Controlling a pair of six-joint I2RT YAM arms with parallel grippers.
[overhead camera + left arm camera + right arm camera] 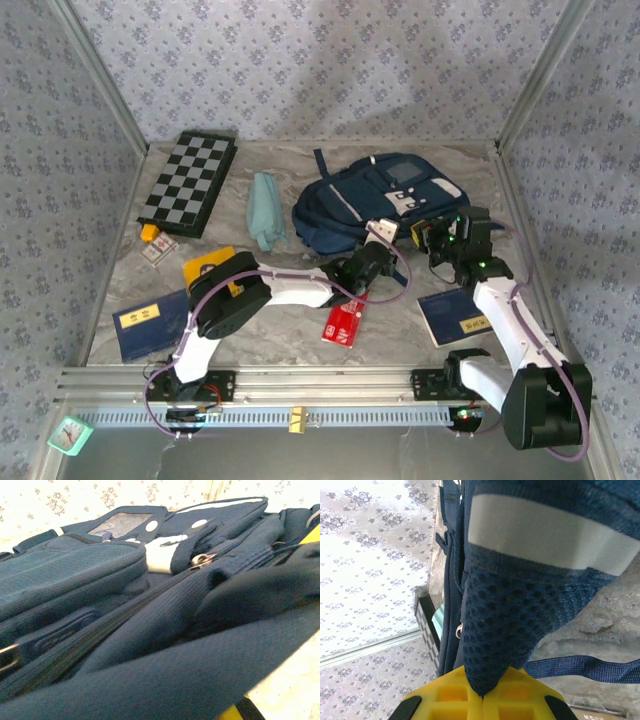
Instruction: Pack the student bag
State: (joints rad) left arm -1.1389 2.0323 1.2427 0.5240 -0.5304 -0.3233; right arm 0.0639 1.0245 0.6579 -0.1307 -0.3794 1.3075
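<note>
The student bag (pixel 375 200) lay at the back of the counter (pixel 300 340). Packing looked barely begun: chessboard (pixel 190 183), teal pouch (pixel 265 210), blue booklet (pixel 150 325) and red card (pixel 343 322) sat outside. The right pincer (pixel 482 692), arm reaching forward, pinched its mesh. The left pincer (pixel 378 245) reached across to the bag's near edge; its opening I cannot tell.

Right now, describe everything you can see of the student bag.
The student bag is a navy fabric backpack lying on the table, back right of centre. It shows white patches, pale trim, a window pocket, mesh panels, a zipper pull and dark straps. The right gripper has yellow jaws shut on a mesh fold below a white band; the left gripper is at its near edge.
</note>
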